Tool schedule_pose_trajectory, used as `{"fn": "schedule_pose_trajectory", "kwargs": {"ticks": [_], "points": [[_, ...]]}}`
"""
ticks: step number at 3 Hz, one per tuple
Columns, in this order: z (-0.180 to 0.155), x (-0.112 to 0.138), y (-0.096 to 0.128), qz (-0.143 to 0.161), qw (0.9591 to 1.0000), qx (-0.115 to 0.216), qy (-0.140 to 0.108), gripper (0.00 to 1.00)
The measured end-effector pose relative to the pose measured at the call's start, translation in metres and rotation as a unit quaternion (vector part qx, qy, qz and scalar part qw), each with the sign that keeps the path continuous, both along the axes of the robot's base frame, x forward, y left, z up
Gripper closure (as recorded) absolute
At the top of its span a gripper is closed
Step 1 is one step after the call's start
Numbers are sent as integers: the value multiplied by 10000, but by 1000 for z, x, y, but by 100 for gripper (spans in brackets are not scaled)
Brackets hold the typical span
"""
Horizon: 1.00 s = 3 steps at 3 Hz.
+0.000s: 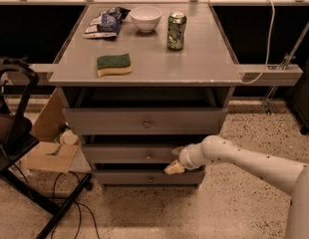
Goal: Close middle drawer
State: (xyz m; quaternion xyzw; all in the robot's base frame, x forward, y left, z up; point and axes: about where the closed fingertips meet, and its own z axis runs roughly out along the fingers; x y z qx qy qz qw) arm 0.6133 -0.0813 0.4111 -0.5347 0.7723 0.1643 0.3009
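Item, middle drawer (125, 155): I log it under the tabletop's (159, 66) front edge, jutting slightly past the lowest drawer (139, 178), so not quite home; end effector (175, 159) unclenched, empty, against its front toward the right corner, final push left

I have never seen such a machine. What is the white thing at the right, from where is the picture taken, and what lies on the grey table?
The white thing is a robot's arm, reaching in from the lower right. Its gripper, a two-finger claw, is at the front of the middle drawer, near its right end, open and holding nothing. The camera looks down at the cabinet from the front; where it is mounted is unknown. On the table top lie a green sponge, a white bowl, a green can and snack bags.
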Motion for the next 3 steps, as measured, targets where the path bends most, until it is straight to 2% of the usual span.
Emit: {"fn": "schedule_pose_trajectory", "kwargs": {"ticks": [1,2,3], "points": [[14,-23,-11,-67,9997,-207,-113,66],[61,-33,-51,-519,9942,-691,-649,89],[96,-67,-77,-812,9884,-1108,-648,100]]}}
